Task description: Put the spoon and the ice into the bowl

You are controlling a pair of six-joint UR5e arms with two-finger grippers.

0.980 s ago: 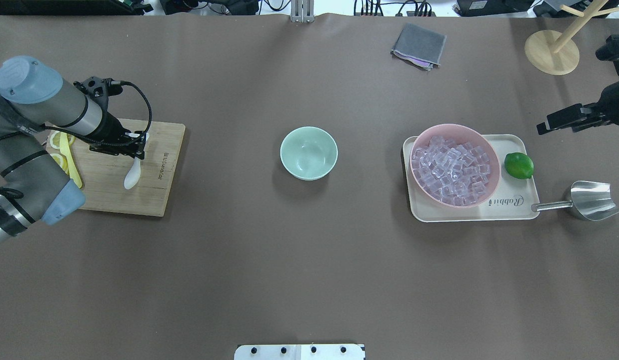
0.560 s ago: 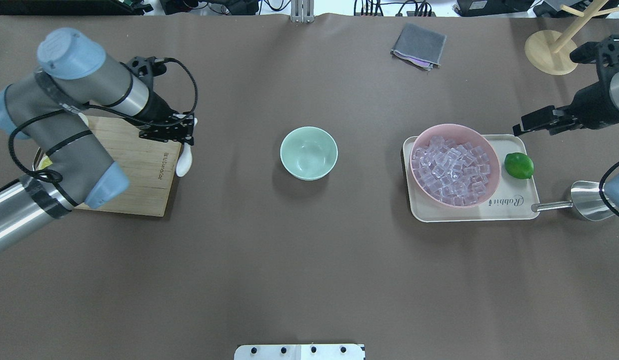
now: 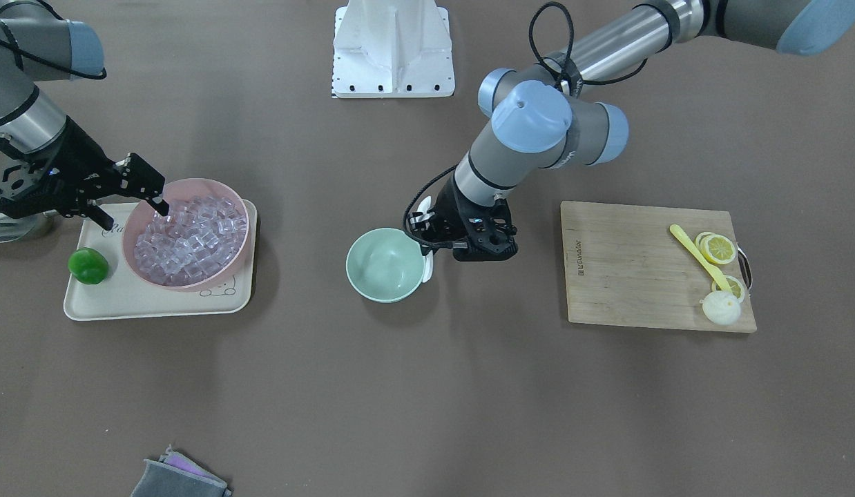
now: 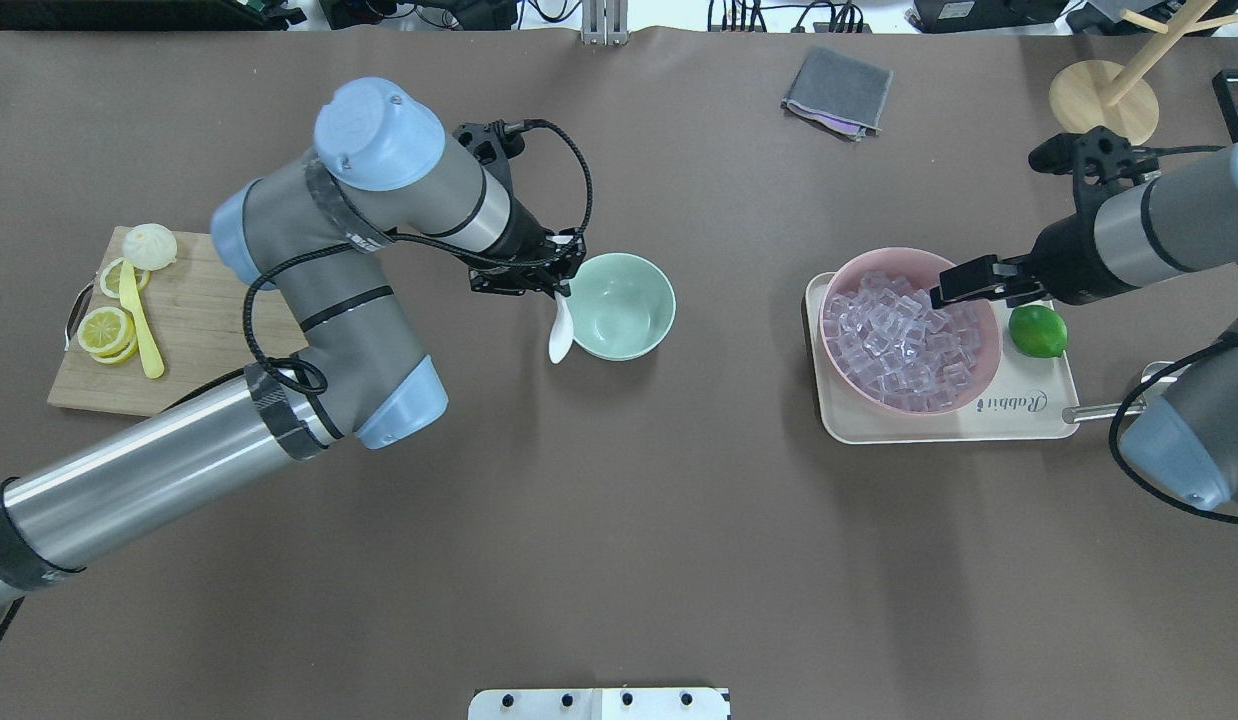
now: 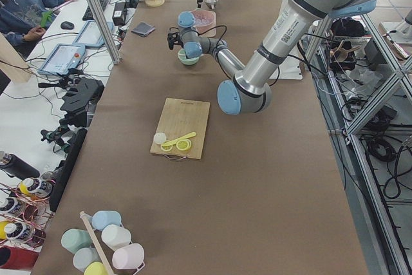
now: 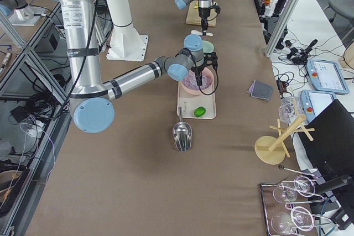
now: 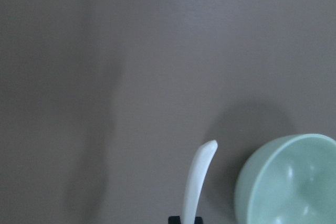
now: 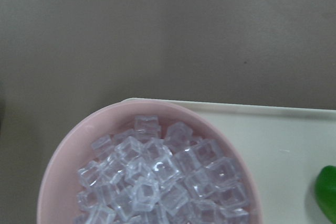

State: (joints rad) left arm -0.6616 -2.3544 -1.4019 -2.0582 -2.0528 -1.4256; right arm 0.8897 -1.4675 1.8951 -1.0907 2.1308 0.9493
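Observation:
The white spoon (image 4: 560, 330) is held about level in my left gripper (image 4: 564, 285), which is shut on its handle. It is just outside the left rim of the mint-green bowl (image 4: 624, 300), above the table. The left wrist view shows the spoon (image 7: 198, 182) beside the bowl (image 7: 294, 182). In the front view the spoon (image 3: 427, 268) is at the bowl's (image 3: 382, 266) edge. Clear ice cubes (image 4: 904, 340) fill a pink bowl (image 4: 987, 365). My right gripper (image 3: 130, 210) is open and empty above the ice (image 3: 189, 238). The right wrist view looks down on the ice (image 8: 157, 182).
The pink bowl stands on a cream tray (image 4: 1039, 415) with a lime (image 4: 1037, 331). A steel scoop (image 6: 182, 134) lies right of the tray. A cutting board (image 4: 209, 340) with lemon slices and a yellow utensil (image 4: 139, 320) is at the left. A grey cloth (image 4: 839, 90) and a wooden stand (image 4: 1104, 105) are at the back.
My left gripper has carried the spoon from the cutting board rightwards to the bowl's left rim. My right gripper has moved left from the table's edge to above the pink bowl.

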